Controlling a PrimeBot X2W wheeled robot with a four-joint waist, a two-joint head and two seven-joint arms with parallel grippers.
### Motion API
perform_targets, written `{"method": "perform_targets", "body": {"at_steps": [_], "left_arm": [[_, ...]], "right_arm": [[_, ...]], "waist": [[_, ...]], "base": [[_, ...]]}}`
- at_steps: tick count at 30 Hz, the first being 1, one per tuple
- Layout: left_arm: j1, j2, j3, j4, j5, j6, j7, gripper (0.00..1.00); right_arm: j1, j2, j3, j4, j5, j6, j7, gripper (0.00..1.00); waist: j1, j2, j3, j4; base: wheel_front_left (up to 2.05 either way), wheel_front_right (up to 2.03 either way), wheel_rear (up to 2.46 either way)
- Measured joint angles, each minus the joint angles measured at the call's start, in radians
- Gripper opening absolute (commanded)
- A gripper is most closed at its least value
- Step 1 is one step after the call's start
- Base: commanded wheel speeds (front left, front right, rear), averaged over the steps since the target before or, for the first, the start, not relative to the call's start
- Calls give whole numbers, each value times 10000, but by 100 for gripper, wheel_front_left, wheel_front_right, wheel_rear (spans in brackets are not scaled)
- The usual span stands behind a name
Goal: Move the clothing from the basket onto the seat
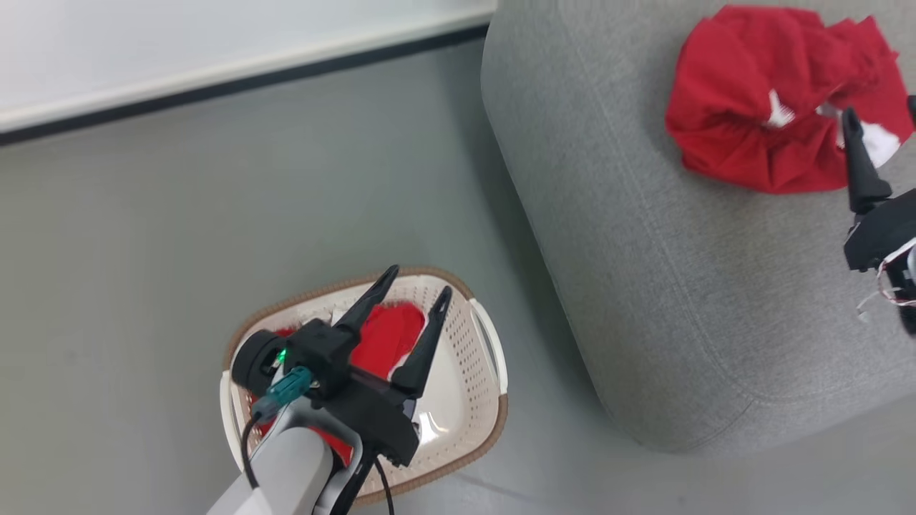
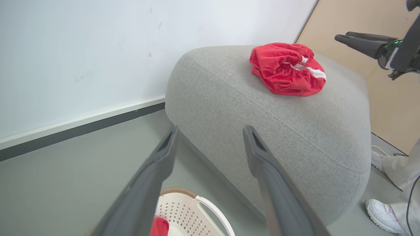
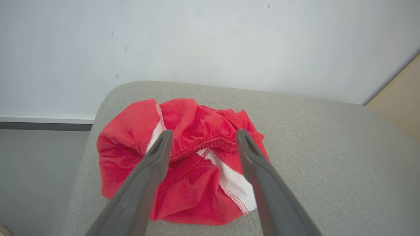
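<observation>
A crumpled red garment with white trim lies on the grey sofa seat. My right gripper hovers just above it, open, with nothing between its fingers. The right wrist view looks down on that garment between the spread fingers of the right gripper. More red clothing lies in the cream perforated basket on the floor. My left gripper hangs open and empty over the basket. The left wrist view has the left gripper above the basket, with the sofa and the garment behind.
The basket stands on grey floor left of the sofa's rounded arm. A white wall with a dark baseboard runs behind. A beige panel stands past the sofa. A person's white shoes and trouser leg are by the sofa's far side.
</observation>
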Motion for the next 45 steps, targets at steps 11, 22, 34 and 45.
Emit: {"method": "perform_targets", "body": {"at_steps": [11,22,34,45], "left_arm": [[752,-52,792,297,-522,360,-265,100],[2264,355,1921,453,-828,907,-347,100],[4217,819,3187,-337,-828,1321,-351,100],[5290,765,3659,-1254,-545,1404,-351,100]], "right_arm": [[1203,698,-171,-1484,174,0,2,100],[3518,1475,-320,-2986,305,-462,0,100],[6134,1948,-318,-5062,247,-1267,0,100],[8034,2017,-355,-6401,-12,-1916,2,100]], "waist": [[-1,-2,-1376,249],[0,-2,-2871,961],[-1,-1,-4188,1647],[1,1,-4592,1687]], "base": [[0,0,0],[0,0,0],[0,0,0],[0,0,0]]}}
